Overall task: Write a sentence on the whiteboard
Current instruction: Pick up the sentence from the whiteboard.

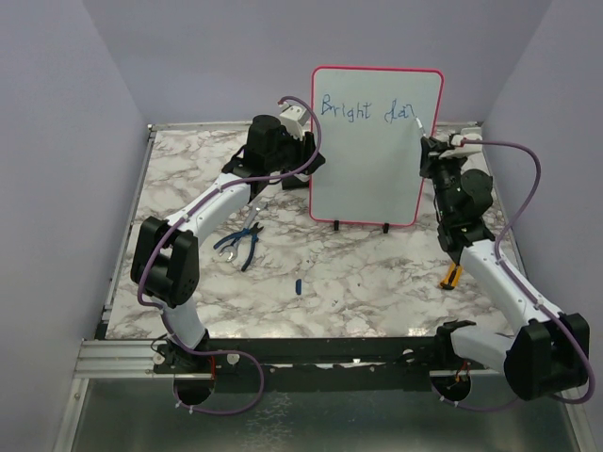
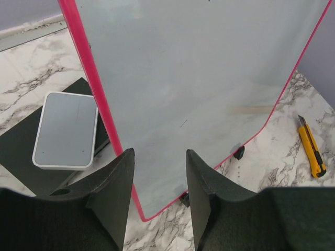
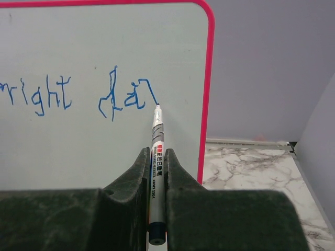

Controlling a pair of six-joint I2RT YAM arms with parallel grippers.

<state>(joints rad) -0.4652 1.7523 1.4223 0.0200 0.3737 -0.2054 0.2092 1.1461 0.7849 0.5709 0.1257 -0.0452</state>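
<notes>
The whiteboard (image 1: 377, 160) stands upright at the back middle of the table, with a red-pink frame and small black feet. The sentence (image 1: 367, 108) reads "Bright da" in blue along the top, with one further stroke begun; it also shows in the right wrist view (image 3: 78, 97). My right gripper (image 1: 429, 155) is shut on a silver marker (image 3: 157, 151), whose tip touches the board at the end of the last stroke. My left gripper (image 1: 316, 160) is open at the board's left edge; in the left wrist view (image 2: 159, 178) the board's lower corner (image 2: 141, 209) lies between the fingers.
Blue-handled pliers (image 1: 243, 245) and a small blue cap (image 1: 298, 285) lie in front of the board. A yellow utility knife (image 1: 452, 276) lies at the right and also shows in the left wrist view (image 2: 311, 146). An eraser block (image 2: 65, 130) rests on a black mat (image 2: 21, 151).
</notes>
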